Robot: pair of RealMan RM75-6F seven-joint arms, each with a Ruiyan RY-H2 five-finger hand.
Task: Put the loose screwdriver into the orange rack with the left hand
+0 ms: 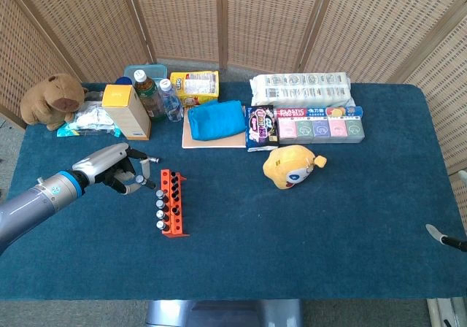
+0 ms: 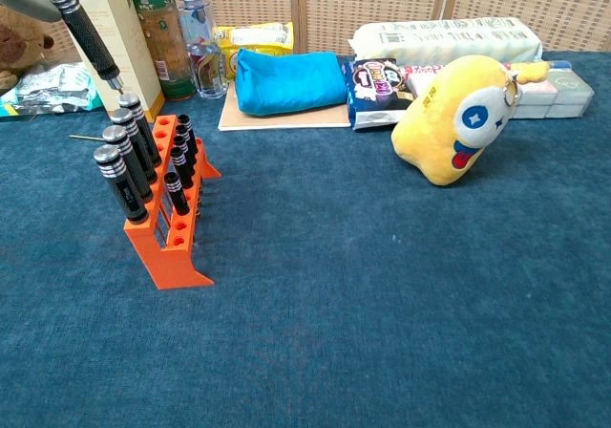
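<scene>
Screwdriver point(image 2: 84, 34) and left hand point(image 1: 117, 172) were seen together above the desk point(image 1: 306, 232), toward its left edge: the fingers were closed around the tool's black knurled handle, and in the chest view the screwdriver was held tilted, its silver cap uppermost at the frame's top left and its thin tip pointing down and to the right, ending just above the rearmost driver in the orange rack point(image 2: 177, 256). Contact between the tip and the rack could not be made out. The rack was stood on the blue cloth just to the right of the hand, nearer the desk's middle than its left edge, with a row of black-handled drivers already seated upright in it and several holes in the adjoining row shown unfilled. A yellow plush toy point(image 1: 292, 166) was laid near the middle of the desk, well apart from the rack. Along the far edge, a brown plush animal point(image 1: 52, 101) was set at the left corner, with a yellow carton point(image 1: 128, 111) and two bottles beside it. Of the right hand point(image 1: 445, 236), only a sliver was shown at the desk's right edge, and how its fingers lay could not be told.
</scene>
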